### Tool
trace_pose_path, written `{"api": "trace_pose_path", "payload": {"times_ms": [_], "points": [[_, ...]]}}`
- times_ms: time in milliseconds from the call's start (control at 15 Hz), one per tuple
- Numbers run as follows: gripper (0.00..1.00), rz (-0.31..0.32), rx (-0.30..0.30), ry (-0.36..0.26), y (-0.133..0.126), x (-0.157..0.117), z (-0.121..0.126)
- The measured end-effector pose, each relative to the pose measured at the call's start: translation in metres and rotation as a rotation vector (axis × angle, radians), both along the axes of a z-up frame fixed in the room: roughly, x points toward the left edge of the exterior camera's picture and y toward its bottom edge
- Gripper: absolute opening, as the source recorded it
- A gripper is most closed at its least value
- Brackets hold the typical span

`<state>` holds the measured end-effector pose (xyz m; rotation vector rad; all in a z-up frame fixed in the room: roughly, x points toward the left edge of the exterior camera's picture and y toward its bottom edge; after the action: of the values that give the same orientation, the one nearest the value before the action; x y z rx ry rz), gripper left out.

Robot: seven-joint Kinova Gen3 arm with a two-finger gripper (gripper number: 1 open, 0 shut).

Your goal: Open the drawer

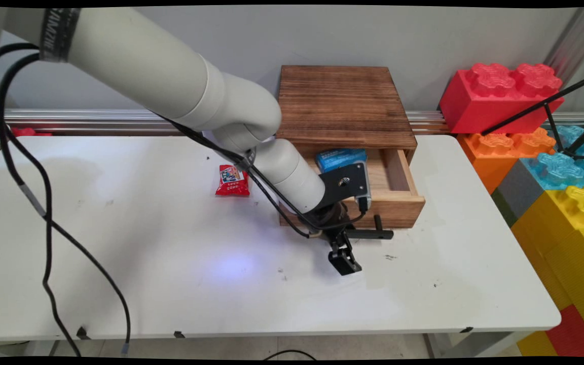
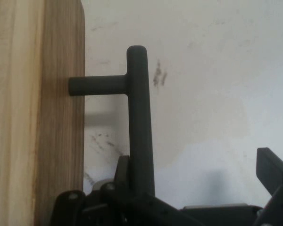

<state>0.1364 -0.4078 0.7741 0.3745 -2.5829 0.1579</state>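
One black two-finger gripper hangs just in front of the dark metal bar handle of the wooden drawer, its fingers spread apart and gripping nothing; in the hand view the bar stands between them, though whether a finger touches it seems unclear. That drawer already sits pulled out of the brown wooden box, with a blue packet inside. Left of it, a red snack packet lies on the white table.
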Motion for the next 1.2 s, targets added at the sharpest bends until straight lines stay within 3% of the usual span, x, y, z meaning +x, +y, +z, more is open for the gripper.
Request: {"api": "trace_pose_path", "payload": {"times_ms": [1200], "points": [[1.0, -0.007, 0.042, 0.021, 0.043, -0.013, -0.003]]}}
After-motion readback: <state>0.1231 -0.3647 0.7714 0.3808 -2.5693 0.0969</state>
